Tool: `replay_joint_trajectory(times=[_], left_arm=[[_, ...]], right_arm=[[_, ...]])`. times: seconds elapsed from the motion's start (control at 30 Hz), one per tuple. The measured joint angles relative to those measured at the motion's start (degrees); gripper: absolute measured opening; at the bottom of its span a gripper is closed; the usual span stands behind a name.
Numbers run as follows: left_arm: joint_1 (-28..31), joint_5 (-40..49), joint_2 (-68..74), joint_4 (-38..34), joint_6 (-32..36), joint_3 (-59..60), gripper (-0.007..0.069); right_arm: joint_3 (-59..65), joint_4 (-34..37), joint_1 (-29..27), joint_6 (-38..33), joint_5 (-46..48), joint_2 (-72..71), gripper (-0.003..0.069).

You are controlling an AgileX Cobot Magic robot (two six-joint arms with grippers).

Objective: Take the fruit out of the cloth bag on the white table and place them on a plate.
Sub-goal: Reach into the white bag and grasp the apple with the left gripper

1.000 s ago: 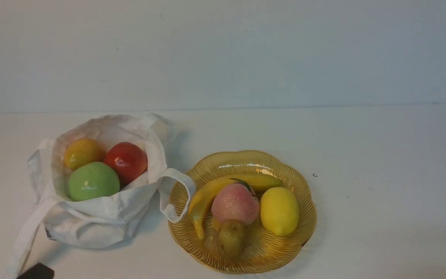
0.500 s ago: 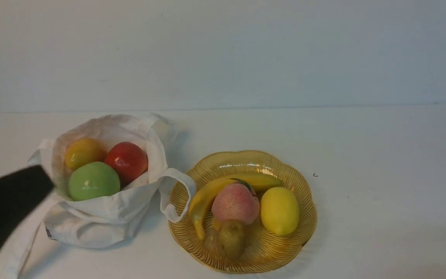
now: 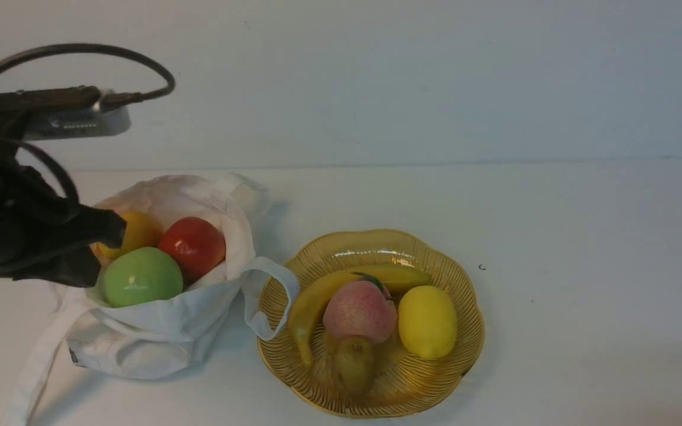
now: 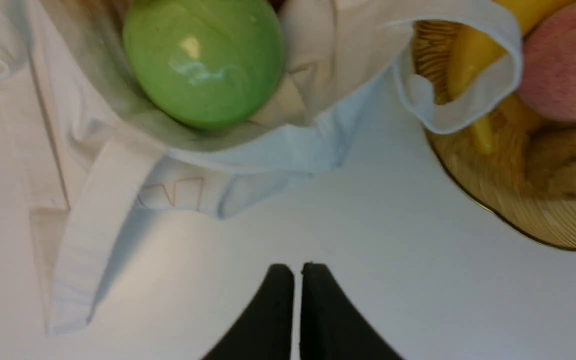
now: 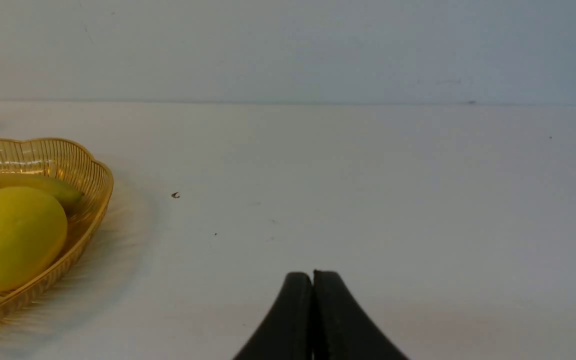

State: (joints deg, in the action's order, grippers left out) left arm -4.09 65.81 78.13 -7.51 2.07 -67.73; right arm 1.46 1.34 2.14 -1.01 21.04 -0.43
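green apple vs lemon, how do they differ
The green apple sits in the bag; the lemon lies on the plate. The green apple is round and green; the lemon is oval and yellow. The green apple shows bright glare spots; the lemon looks duller. Both are whole, smooth and of similar size.

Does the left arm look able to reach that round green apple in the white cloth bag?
Probably yes: the round green apple lies uncovered in the white cloth bag's open mouth, near the left gripper, whose jaws are shut.
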Motion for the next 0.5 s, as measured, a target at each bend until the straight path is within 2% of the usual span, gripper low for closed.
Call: replay_joint_trajectory(times=[0.2, 0.5], left_arm=[[0.00, -0.06, 7.95, 0.61, -0.61, -5.44, 0.0125], [0.00, -6.32, 13.43, -0.36, 1.51, -6.74, 0.0479]], right_arm=[[0.00, 0.00, 0.00, 0.13, 0.00, 0.00, -0.0014], [0.00, 0.00, 0.00, 0.13, 0.00, 0.00, -0.0014]])
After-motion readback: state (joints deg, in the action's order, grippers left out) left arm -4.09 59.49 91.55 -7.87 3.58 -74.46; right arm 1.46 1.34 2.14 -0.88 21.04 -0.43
